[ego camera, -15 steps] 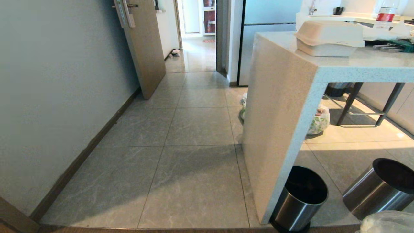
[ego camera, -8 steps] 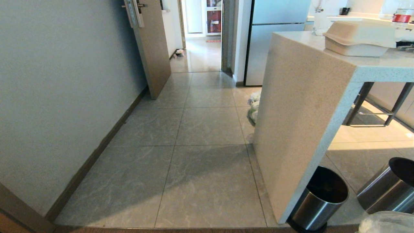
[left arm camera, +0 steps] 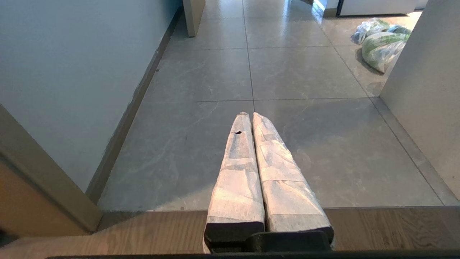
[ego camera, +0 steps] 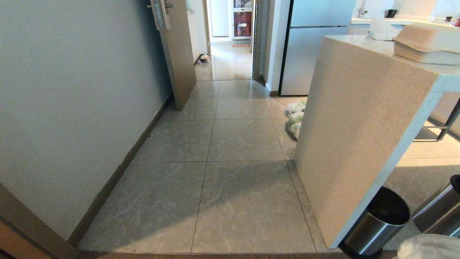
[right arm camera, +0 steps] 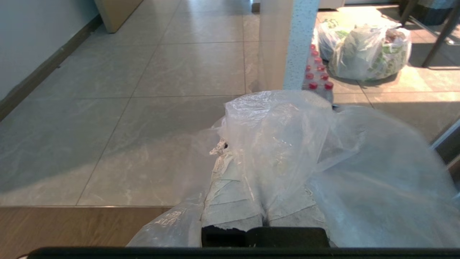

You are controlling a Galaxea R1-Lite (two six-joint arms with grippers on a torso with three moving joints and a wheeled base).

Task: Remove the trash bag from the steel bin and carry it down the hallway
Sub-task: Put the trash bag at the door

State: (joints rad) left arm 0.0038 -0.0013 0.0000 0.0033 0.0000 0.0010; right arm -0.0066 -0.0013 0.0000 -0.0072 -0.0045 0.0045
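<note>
**Bag held at the start of the hallway**

The right gripper (right arm camera: 248, 151) has its taped fingers (right arm camera: 224, 190) pressed together on the trash bag (right arm camera: 287, 144); the thin clear plastic is bunched over and around the fingers and billows out beside them. In the head view only a pale crumpled bulge of the bag (ego camera: 427, 246) shows, at about 5 o'clock, at the very edge of the frame.

The left gripper (left arm camera: 248, 115) hangs over the floor with its two wrapped fingers (left arm camera: 237, 172) closed against each other and nothing between them.

The steel bin (ego camera: 377, 225) stands at about 4 o'clock in the head view, at the foot of the pale stone counter (ego camera: 359, 126), its dark mouth open. A second metal bin (ego camera: 438, 212) stands just beside it, further toward 3 o'clock and cut off by the frame edge.

The hallway (ego camera: 230, 151) runs from 6 o'clock toward 12 o'clock, with grey marbled tiles, a plain wall (ego camera: 72, 108) and dark skirting along the 9 o'clock side. An open door (ego camera: 178, 54) stands at about 11 o'clock, with a lit room beyond it. A fridge (ego camera: 309, 46) stands at about 1 o'clock, and white-and-green printed bags (ego camera: 295, 118) lie on the floor against the far end of the counter. A beige lidded box (ego camera: 427, 48) rests on the counter top at 2 o'clock
</note>
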